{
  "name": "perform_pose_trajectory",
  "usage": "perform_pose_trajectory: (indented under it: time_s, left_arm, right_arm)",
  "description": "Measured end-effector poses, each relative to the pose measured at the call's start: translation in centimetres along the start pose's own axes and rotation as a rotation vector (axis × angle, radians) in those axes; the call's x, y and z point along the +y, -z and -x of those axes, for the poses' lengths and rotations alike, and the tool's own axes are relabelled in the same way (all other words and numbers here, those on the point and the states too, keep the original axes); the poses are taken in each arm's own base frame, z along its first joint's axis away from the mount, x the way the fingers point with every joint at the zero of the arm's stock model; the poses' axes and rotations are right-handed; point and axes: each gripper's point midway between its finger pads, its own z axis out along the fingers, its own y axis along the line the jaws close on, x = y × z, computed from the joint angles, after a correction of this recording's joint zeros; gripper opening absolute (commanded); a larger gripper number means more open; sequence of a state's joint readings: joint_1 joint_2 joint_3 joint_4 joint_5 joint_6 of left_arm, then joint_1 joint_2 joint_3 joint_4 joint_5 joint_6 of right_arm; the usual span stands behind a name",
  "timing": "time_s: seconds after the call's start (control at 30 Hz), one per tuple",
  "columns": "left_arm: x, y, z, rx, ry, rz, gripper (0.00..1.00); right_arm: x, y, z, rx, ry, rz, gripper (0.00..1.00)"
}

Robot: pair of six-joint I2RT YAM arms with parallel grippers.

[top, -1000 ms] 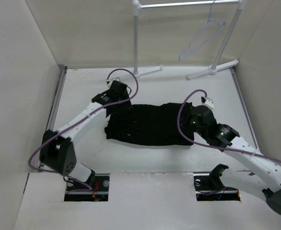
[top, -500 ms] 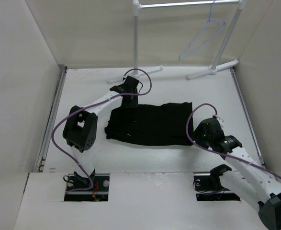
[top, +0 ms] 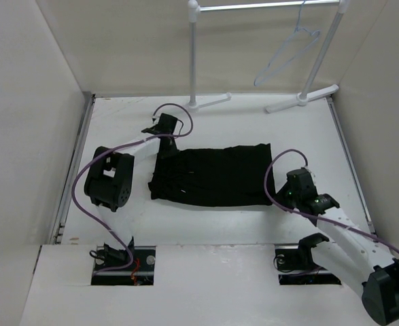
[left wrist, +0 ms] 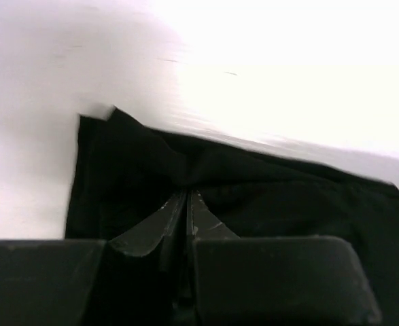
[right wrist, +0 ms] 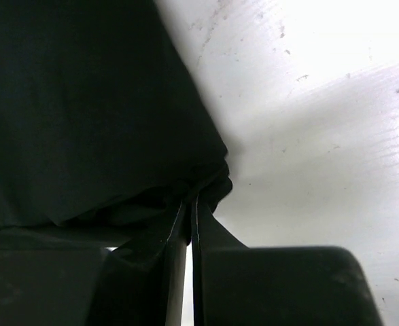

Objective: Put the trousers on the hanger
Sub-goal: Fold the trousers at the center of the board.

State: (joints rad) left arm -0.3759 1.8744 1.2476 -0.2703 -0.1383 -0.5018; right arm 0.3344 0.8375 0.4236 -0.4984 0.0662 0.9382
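Note:
The black trousers (top: 213, 175) lie folded into a flat rectangle in the middle of the table. My left gripper (top: 165, 148) is shut on their far left corner; the left wrist view shows the fingertips (left wrist: 187, 195) pinching a bunch of the black fabric (left wrist: 274, 197). My right gripper (top: 279, 195) is shut on the near right corner; in the right wrist view the fingertips (right wrist: 193, 201) clamp a gathered fold of the cloth (right wrist: 83, 115). The pale wire hanger (top: 285, 56) hangs by its hook from the rack's rod at the back right, apart from both grippers.
The white tube garment rack (top: 194, 54) stands at the back, its feet (top: 301, 100) on the table's far edge. White walls close the left, right and back sides. Purple cables loop off both arms.
Both grippers moved down to the cloth: the right one toward the near right, the left one first right, then back left. The trousers still lie about as wide and flat as before.

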Motion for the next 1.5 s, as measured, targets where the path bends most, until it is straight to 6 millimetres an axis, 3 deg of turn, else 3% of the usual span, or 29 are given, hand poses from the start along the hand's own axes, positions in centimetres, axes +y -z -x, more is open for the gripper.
perform_pose_trajectory:
  time_s: [0.07,0.13,0.2,0.3,0.43,0.53,0.63,0.7,0.8,0.87,0.93,1.03,1.13,1.27,1.5]
  left_arm:
    - [1.2,-0.3,0.2,-0.003,0.037,0.028,0.07]
    - [1.9,-0.3,0.7,-0.015,0.067,0.042,0.11]
    - [2.3,0.2,1.4,-0.039,0.091,0.055,0.28]
    - [2.2,1.9,2.8,-0.091,0.119,0.045,0.46]
    - [-0.6,6.0,4.8,-0.179,0.110,-0.029,0.46]
    - [-5.8,9.5,6.2,-0.233,0.065,-0.139,0.45]
    - [-14.2,13.0,5.8,-0.239,-0.025,-0.305,0.44]
    - [-20.0,14.8,4.0,-0.220,-0.094,-0.418,0.44]
    - [-27.5,16.4,-0.9,-0.148,-0.202,-0.560,0.44]
    - [-30.6,16.3,-4.6,-0.079,-0.260,-0.617,0.43]
    - [-32.4,15.5,-7.9,-0.004,-0.296,-0.645,0.43]
    - [-33.2,13.3,-11.0,0.092,-0.315,-0.644,0.43]
    - [-32.8,10.7,-12.7,0.155,-0.308,-0.615,0.41]
    - [-32.0,7.9,-12.7,0.180,-0.272,-0.576,0.41]
    - [-31.4,5.7,-9.3,0.114,-0.176,-0.568,0.41]
  right_arm:
    - [-0.1,0.0,-0.2,0.006,-0.008,-0.007,0.19]
    - [-0.1,0.0,-0.5,0.015,-0.018,-0.013,0.39]
    - [-0.3,0.1,-0.7,0.020,-0.019,-0.021,0.54]
    - [-0.4,1.0,-0.5,0.007,-0.010,-0.014,0.51]
    - [1.2,2.7,1.8,-0.061,-0.015,0.047,0.35]
    - [2.1,2.8,3.3,-0.090,-0.021,0.067,0.33]
    - [1.9,1.9,3.2,-0.065,-0.001,0.043,0.36]
    - [1.5,1.1,2.9,-0.043,0.012,0.016,0.37]
    - [1.4,0.3,3.1,-0.035,0.028,0.005,0.37]
    - [1.6,0.1,3.3,-0.041,0.034,0.012,0.38]
    - [2.1,0.0,3.7,-0.055,0.038,0.028,0.35]
    - [2.5,-0.4,4.1,-0.070,0.039,0.046,0.26]
    - [2.1,-1.2,3.7,-0.057,0.034,0.030,0.20]
    - [0.4,-2.3,2.2,-0.018,0.019,-0.018,0.12]
    - [-0.6,-2.7,1.5,-0.005,-0.028,-0.041,0.09]
